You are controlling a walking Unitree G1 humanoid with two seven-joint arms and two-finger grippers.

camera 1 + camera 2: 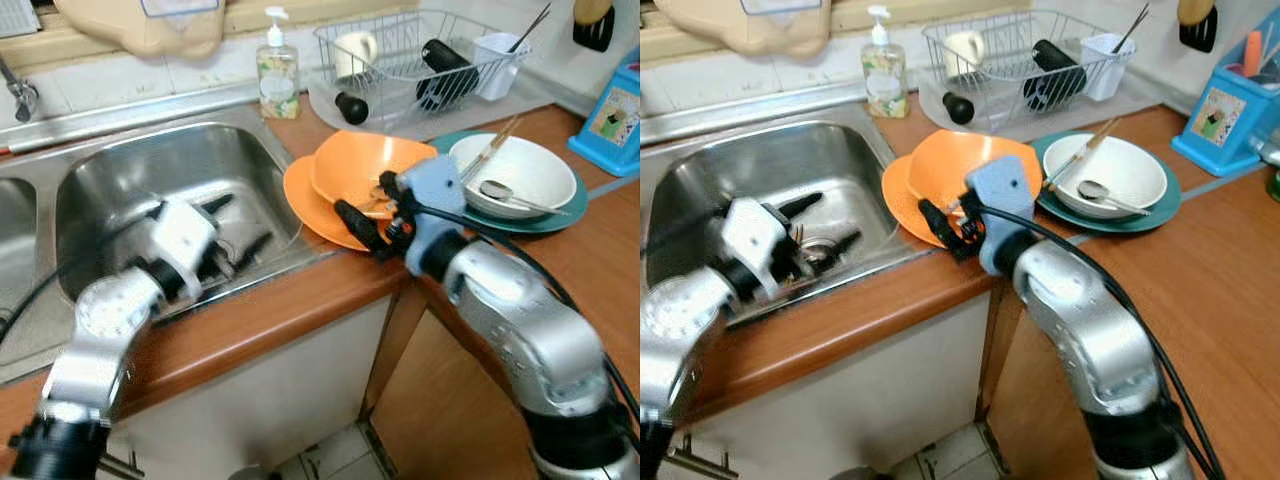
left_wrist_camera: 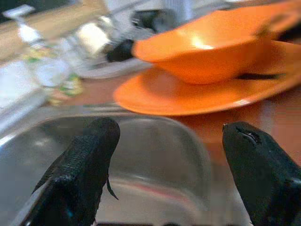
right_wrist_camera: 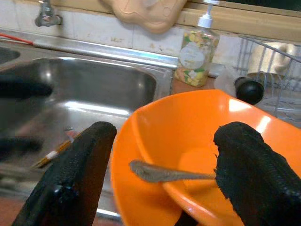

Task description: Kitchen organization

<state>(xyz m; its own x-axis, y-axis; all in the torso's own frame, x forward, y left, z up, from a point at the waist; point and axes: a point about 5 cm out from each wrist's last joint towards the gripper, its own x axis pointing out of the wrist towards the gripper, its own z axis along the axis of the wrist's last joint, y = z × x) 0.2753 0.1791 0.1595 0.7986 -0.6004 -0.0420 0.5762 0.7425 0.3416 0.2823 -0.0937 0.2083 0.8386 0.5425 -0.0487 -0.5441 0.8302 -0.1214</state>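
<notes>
My right gripper (image 3: 160, 181) is spread wide at the near rim of the tilted orange plastic bowl (image 1: 365, 165), which sits on a flat orange plate (image 1: 305, 200) beside the steel sink basin (image 1: 110, 185). A metal spoon (image 3: 164, 173) lies inside the bowl. My left gripper (image 2: 171, 174) hangs over the basin, fingers wide, holding nothing. Judged step: approach to grasp the bowl or spoon. Next: advance and close on the rim without tipping. Chopstick-like item at the drain is blurred; unidentified.
</notes>
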